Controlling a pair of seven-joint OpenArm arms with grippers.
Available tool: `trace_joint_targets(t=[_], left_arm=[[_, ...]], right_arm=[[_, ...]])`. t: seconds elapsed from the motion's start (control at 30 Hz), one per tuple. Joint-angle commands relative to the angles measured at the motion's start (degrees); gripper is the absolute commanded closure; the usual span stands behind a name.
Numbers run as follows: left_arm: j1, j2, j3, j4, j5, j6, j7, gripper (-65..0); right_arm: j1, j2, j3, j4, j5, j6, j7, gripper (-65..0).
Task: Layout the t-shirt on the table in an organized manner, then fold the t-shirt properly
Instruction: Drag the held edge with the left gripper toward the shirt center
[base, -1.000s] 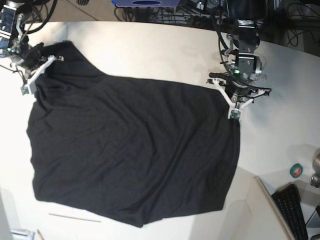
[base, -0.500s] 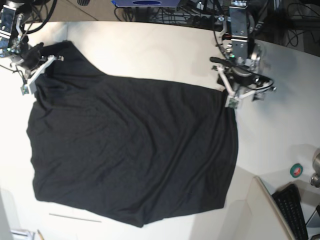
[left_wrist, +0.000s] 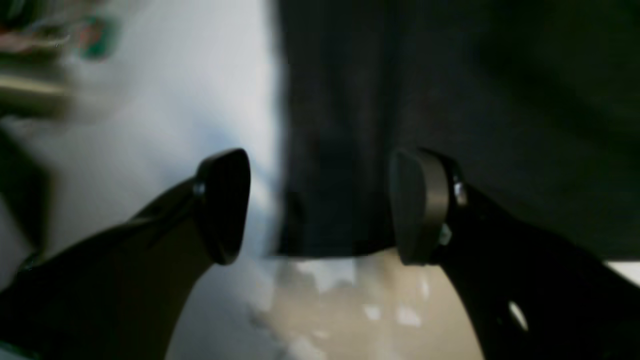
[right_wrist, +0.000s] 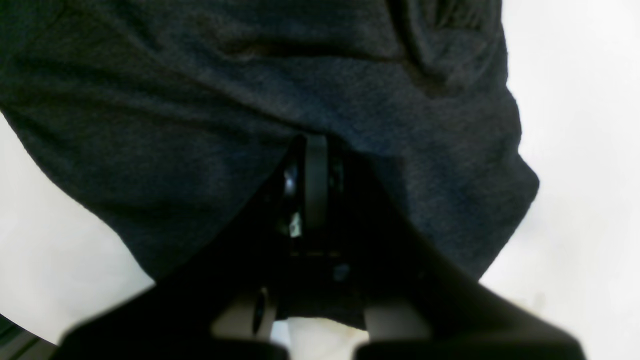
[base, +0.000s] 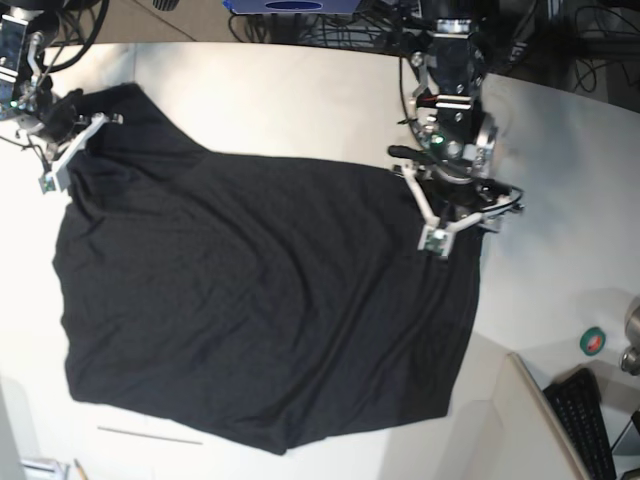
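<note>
right hand (right_wrist: 315, 190) gripping t-shirt (base: 260, 300), apparently

Left gripper (left_wrist: 320, 205) fingers (left_wrist: 222, 205) wide apart; right gripper (right_wrist: 316, 182) fingers pressed together.

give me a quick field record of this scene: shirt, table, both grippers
t-shirt: black, spread mostly flat, plain side up, wrinkled near the far corner
table: off-white, shirt covers most of it
left gripper: open, above the shirt's edge, holding nothing
right gripper: shut on the t-shirt at a bunched corner
other: green roll, keyboard
</note>
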Motion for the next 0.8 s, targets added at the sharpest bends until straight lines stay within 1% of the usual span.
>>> trace_joint_targets(t=[0.0, 0.07, 0.13, 0.17, 0.23, 0.33, 0.43, 0.47, 0.63, 0.77], left_arm=[[-1.7, 0.1, 0.5, -2.7, 0.4, 0.7, -0.3, -41.6], [-4.3, 0.2, 0.5, -8.6, 0.4, 0.8, -0.3, -41.6], [-6.2, 0.8, 0.1, -13.0, 0.4, 0.8, -0.3, -41.5], [-6.7, 1.0, 0.5, -14.4, 0.4, 0.8, -0.4, -40.2], [-6.5, 1.7, 1.7, -14.7, -0.3, 0.8, -0.7, -32.4], [-6.4, 2.3, 5.6, -14.4, -5.9, 0.8, -0.4, -14.2], [-6.0, 2.3, 8.2, -14.7, -11.6, 0.8, -0.3, -2.3], [-5.9, 2.3, 8.7, -14.6, -13.4, 0.8, -0.3, 0.0], [-6.0, 2.3, 10.6, -14.6, -21.9, 0.8, -0.3, 0.0], [-6.3, 2.2, 15.1, -14.6, -27.8, 0.8, -0.3, 0.0]], right_arm=[[-0.3, 0.6, 0.3, -0.1, -2.1, -1.1, -1.7, 0.0], [-0.3, 0.8, 0.4, -0.1, -2.1, -1.2, -1.7, 0.0], [-0.3, 1.7, 0.5, -0.2, -2.1, -1.3, -1.6, 0.0], [-0.3, 1.9, 0.5, -0.3, -2.1, -1.3, -1.6, 0.0], [-0.4, 2.1, 0.5, -0.3, -2.1, -1.3, -1.5, 0.0], [-0.4, 2.1, 0.5, -0.3, -2.1, -1.3, -1.5, 0.0], [-0.4, 2.0, 0.5, -0.3, -2.1, -1.3, -1.6, 0.0], [-0.4, 1.9, 0.5, -0.3, -2.1, -1.3, -1.6, 0.0], [-0.5, 1.8, 0.4, -0.3, -2.1, -1.3, -1.6, 0.0], [-0.5, 1.8, 0.4, -0.3, -2.1, -1.3, -1.7, 0.0]])
